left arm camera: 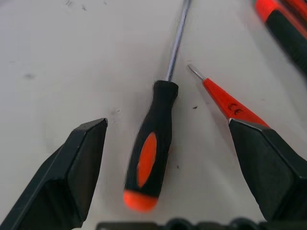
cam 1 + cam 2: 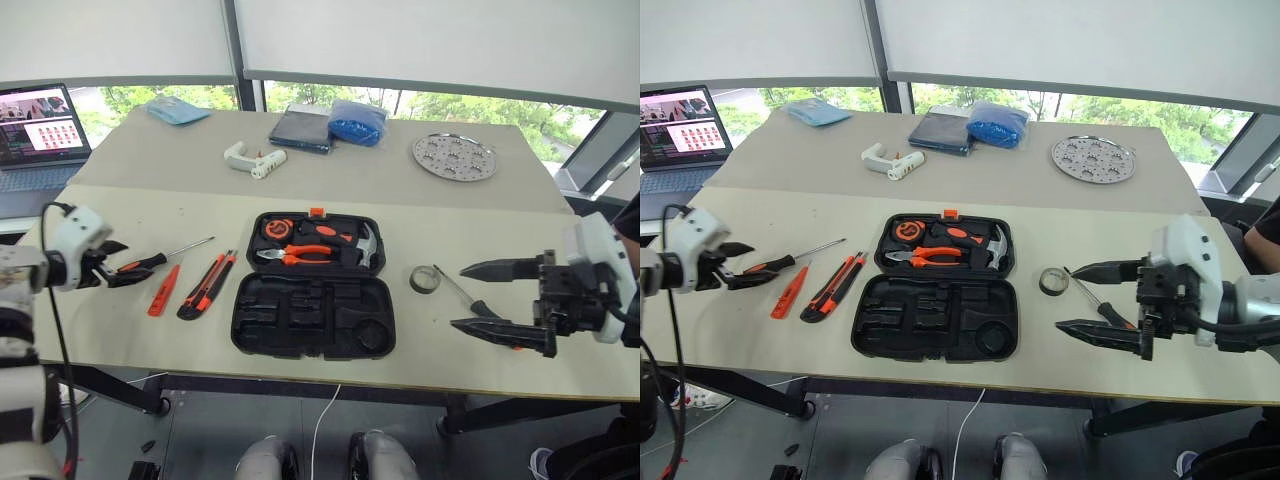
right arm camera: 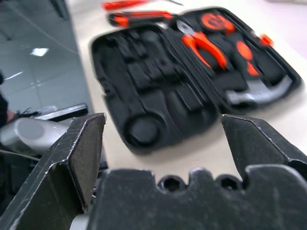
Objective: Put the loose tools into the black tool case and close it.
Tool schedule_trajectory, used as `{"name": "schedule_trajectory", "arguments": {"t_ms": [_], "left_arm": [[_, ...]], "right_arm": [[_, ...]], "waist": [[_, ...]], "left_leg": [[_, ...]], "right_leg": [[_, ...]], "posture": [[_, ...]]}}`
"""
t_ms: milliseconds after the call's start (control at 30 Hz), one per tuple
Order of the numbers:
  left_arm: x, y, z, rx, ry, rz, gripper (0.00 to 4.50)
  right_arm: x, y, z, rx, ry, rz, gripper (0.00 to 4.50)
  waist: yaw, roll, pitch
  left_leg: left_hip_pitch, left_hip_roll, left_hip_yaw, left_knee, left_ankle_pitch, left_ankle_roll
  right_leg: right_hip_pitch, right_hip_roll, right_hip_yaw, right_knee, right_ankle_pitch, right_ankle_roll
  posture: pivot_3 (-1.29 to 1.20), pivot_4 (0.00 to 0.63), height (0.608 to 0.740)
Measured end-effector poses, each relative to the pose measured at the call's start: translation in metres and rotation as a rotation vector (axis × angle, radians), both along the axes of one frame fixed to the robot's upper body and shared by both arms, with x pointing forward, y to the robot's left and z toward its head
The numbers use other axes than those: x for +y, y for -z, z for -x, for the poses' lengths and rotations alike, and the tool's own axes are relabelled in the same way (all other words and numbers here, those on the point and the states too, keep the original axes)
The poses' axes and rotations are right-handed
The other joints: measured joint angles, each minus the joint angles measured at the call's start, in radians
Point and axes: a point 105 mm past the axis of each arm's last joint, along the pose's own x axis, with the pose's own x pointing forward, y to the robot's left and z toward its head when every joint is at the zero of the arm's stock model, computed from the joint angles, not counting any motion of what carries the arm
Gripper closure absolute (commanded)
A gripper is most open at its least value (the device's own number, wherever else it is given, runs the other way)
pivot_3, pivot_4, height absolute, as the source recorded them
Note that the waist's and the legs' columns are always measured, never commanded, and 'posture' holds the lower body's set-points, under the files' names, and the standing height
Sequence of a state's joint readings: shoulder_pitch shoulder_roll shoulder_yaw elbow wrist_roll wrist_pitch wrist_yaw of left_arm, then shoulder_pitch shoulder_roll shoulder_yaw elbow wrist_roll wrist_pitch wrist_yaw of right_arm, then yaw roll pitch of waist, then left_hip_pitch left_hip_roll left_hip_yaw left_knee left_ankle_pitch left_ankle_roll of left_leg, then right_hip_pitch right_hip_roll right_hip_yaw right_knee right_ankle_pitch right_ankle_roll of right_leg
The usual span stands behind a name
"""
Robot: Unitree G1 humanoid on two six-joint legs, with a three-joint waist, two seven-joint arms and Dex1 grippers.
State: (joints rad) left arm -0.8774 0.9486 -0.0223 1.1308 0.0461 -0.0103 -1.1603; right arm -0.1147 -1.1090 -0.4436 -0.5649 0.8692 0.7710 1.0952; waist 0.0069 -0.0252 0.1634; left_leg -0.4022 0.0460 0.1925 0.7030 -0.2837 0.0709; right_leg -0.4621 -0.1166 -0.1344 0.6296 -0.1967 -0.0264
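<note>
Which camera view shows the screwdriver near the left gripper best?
The left wrist view: the screwdriver lies large between the open left gripper, handle and shaft plain. Both eye views show it small on the table, handle end at that gripper. The right wrist view looks at the tool case.

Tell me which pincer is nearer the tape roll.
Right. The right pincer hangs open just right of the tape roll. The left pincer is far off, across the black tool case, open over a screwdriver.
</note>
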Motion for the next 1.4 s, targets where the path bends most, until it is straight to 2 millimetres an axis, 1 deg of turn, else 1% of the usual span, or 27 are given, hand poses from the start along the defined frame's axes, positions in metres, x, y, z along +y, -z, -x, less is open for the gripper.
{"name": "schedule_trajectory", "arguments": {"t_ms": [67,167,200,233,300,333,433,567,600,633,700,733,767,800,833,867,967,1000,1033,1133,1200,1267,1400], "left_arm": [[0.000,0.009,-0.002,0.037,-0.028,0.000,0.19],[-0.002,0.009,-0.008,0.044,-0.053,-0.007,0.87],[-0.002,0.009,-0.009,0.048,-0.063,-0.014,1.17],[-0.001,0.009,-0.009,0.052,-0.074,-0.015,1.59],[0.001,0.011,-0.008,0.067,-0.091,-0.009,2.28],[0.001,0.012,-0.007,0.077,-0.093,-0.002,2.74],[0.001,0.014,-0.006,0.091,-0.091,0.008,3.64],[-0.001,0.010,-0.004,0.091,-0.072,0.045,3.63],[-0.009,0.001,-0.006,0.067,-0.031,0.108,3.63],[-0.019,-0.015,-0.010,0.026,0.033,0.156,3.63],[-0.038,-0.040,-0.015,-0.039,0.157,0.182,3.63],[-0.050,-0.052,-0.015,-0.064,0.239,0.179,3.63],[-0.068,-0.064,-0.016,-0.085,0.350,0.162,3.63],[-0.086,-0.071,-0.016,-0.095,0.441,0.151,3.63],[-0.101,-0.072,-0.015,-0.087,0.510,0.147,3.63],[-0.118,-0.070,-0.013,-0.067,0.591,0.125,3.63],[-0.154,-0.047,-0.008,0.009,0.735,0.091,3.63],[-0.164,-0.040,-0.007,0.022,0.765,0.086,3.63],[-0.179,-0.031,-0.007,0.028,0.799,0.077,3.63],[-0.207,-0.022,-0.007,0.036,0.859,0.057,3.63],[-0.214,-0.019,-0.005,0.045,0.884,0.028,3.63],[-0.215,-0.016,-0.004,0.057,0.890,0.011,3.63],[-0.219,-0.002,-0.004,0.106,0.897,-0.044,3.63]], "right_arm": [[0.002,-0.001,0.001,0.002,-0.002,-0.010,0.01],[0.002,-0.001,0.000,-0.006,0.008,-0.010,0.00],[0.003,-0.002,0.001,-0.007,0.007,-0.014,0.00],[0.003,-0.003,0.001,-0.006,0.006,-0.019,0.00],[0.001,-0.005,0.002,-0.010,0.015,-0.027,0.00],[0.000,-0.006,0.002,-0.016,0.027,-0.030,0.00],[-0.002,-0.006,0.003,-0.018,0.043,-0.030,0.00],[-0.005,-0.002,0.004,-0.008,0.062,-0.030,0.00],[-0.007,0.001,0.004,0.003,0.079,-0.039,0.00],[-0.008,0.005,0.005,0.018,0.087,-0.042,0.00],[-0.009,0.009,0.006,0.037,0.092,-0.039,0.00],[-0.010,0.012,0.007,0.047,0.095,-0.037,0.00],[-0.010,0.013,0.007,0.051,0.100,-0.036,0.00],[-0.010,0.014,0.006,0.048,0.105,-0.040,0.00],[-0.010,0.015,0.005,0.041,0.114,-0.039,0.00],[-0.010,0.016,0.002,0.027,0.128,-0.033,0.00],[-0.010,0.023,-0.004,0.011,0.159,-0.019,0.00],[-0.009,0.025,-0.005,0.010,0.164,-0.017,0.00],[-0.009,0.028,-0.007,0.008,0.171,-0.016,0.00],[-0.005,0.030,-0.011,-0.003,0.177,-0.023,0.00],[-0.003,0.031,-0.012,-0.006,0.177,-0.029,0.00],[-0.002,0.032,-0.014,-0.014,0.183,-0.026,0.00],[0.001,0.034,-0.017,-0.021,0.190,-0.038,0.00]], "waist": [[-0.002,-0.002,0.001],[0.000,-0.002,0.001],[0.001,-0.002,0.001],[0.001,-0.002,0.001],[0.001,-0.002,0.001],[0.000,-0.002,0.001],[-0.001,-0.002,0.001],[-0.002,-0.003,0.001],[0.000,-0.004,0.001],[0.002,-0.007,0.002],[0.009,-0.007,0.003],[0.011,-0.007,0.003],[0.012,-0.007,0.003],[0.013,-0.007,0.003],[0.012,-0.007,0.003],[0.009,-0.007,0.003],[0.002,-0.007,0.003],[0.000,-0.007,0.003],[-0.001,-0.007,0.003],[-0.002,-0.007,0.003],[-0.004,-0.007,0.003],[-0.005,-0.007,0.003],[0.000,-0.007,0.003]], "left_leg": [[0.000,0.001,-0.001,0.001,0.000,0.000],[0.000,0.001,-0.001,0.004,0.000,0.000],[0.000,0.002,-0.002,0.005,0.000,0.000],[0.000,0.003,-0.002,0.008,0.000,0.001],[0.000,0.003,-0.002,0.009,-0.002,0.003],[0.000,0.003,-0.002,0.010,-0.003,0.004],[0.000,0.003,-0.002,0.012,-0.003,0.005],[-0.001,0.003,-0.002,0.014,-0.003,0.005],[-0.004,0.003,-0.002,0.016,-0.003,0.005],[-0.007,0.004,-0.002,0.019,-0.003,0.005],[-0.013,0.003,-0.004,0.027,-0.004,0.006],[-0.014,0.003,-0.004,0.028,-0.004,0.007],[-0.013,0.002,-0.004,0.029,-0.005,0.009],[-0.013,0.001,-0.004,0.029,-0.006,0.010],[-0.013,0.001,-0.004,0.030,-0.006,0.011],[-0.013,0.000,-0.004,0.031,-0.006,0.011],[-0.012,0.000,-0.004,0.032,-0.006,0.011],[-0.012,0.001,-0.004,0.032,-0.006,0.011],[-0.012,0.001,-0.004,0.032,-0.006,0.011],[-0.012,0.001,-0.004,0.032,-0.006,0.011],[-0.012,0.001,-0.004,0.032,-0.006,0.011],[-0.011,0.002,-0.004,0.032,-0.006,0.011],[-0.011,0.001,-0.004,0.032,-0.006,0.011]], "right_leg": [[0.000,0.001,0.000,0.000,0.000,0.000],[0.001,0.001,0.001,0.002,-0.001,0.001],[0.001,0.001,0.002,0.002,-0.004,0.007],[0.001,0.001,0.002,0.003,-0.004,0.007],[0.001,0.001,0.002,0.004,-0.004,0.007],[0.001,0.000,0.003,0.005,-0.004,0.008],[0.001,-0.001,0.004,0.006,-0.003,0.008],[-0.001,-0.003,0.005,0.010,-0.004,0.008],[-0.003,-0.003,0.004,0.012,-0.004,0.007],[-0.005,-0.002,0.003,0.014,-0.003,0.007],[-0.008,-0.003,0.000,0.017,-0.001,0.003],[-0.007,-0.004,0.000,0.017,-0.001,0.003],[-0.006,-0.006,0.000,0.017,-0.001,0.004],[-0.006,-0.006,0.001,0.017,-0.001,0.006],[-0.005,-0.007,0.001,0.017,-0.002,0.009],[-0.004,-0.006,0.002,0.017,-0.003,0.012],[-0.004,-0.006,0.003,0.017,-0.003,0.013],[-0.004,-0.005,0.004,0.017,-0.003,0.012],[-0.004,-0.004,0.004,0.017,-0.003,0.012],[-0.004,-0.003,0.004,0.017,-0.003,0.012],[-0.004,-0.003,0.005,0.017,-0.003,0.012],[-0.004,-0.003,0.005,0.017,-0.003,0.012],[-0.004,-0.003,0.005,0.017,-0.003,0.012]], "posture": [[0.00,0.150,0.718],[0.00,0.150,0.718],[0.00,0.150,0.718],[0.00,0.150,0.718],[0.00,0.150,0.718],[0.00,0.150,0.718],[0.00,0.150,0.718],[0.00,0.150,0.718],[0.00,0.150,0.718],[0.00,0.150,0.718],[0.00,0.150,0.718],[0.00,0.150,0.718],[0.00,0.150,0.718],[0.00,0.150,0.718],[0.00,0.150,0.718],[0.00,0.150,0.718],[0.00,0.150,0.718],[0.00,0.150,0.718],[0.00,0.150,0.718],[0.00,0.150,0.718],[0.00,0.150,0.718],[0.00,0.150,0.718],[0.00,0.150,0.718]]}}
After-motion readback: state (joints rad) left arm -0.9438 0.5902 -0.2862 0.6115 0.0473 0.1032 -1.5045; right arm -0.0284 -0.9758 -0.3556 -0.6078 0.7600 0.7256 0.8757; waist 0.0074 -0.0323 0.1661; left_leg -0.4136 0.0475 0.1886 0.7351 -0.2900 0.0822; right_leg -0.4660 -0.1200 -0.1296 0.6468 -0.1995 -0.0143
